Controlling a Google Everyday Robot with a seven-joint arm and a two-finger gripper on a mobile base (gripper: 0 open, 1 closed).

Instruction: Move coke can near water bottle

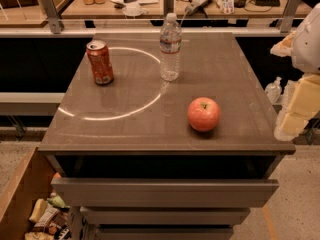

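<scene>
On the far left of the grey bench the coke can stands upright; the water bottle stands upright to its right, near the far middle, and bare bench lies between them, so you would judge the can not yet moved. Nearer and further right sits a red apple, well apart from both; it lies off the line from can to bottle, so it likely will not hinder a sideways carry. Beyond the bench's right side hangs the tool, pale and blocky, touching nothing on the bench; it is released, though the edge of the view cuts it off. A curved streak of light crosses the bench beside the can; below, drawer fronts show; a far desk carries clutter too small to name.
</scene>
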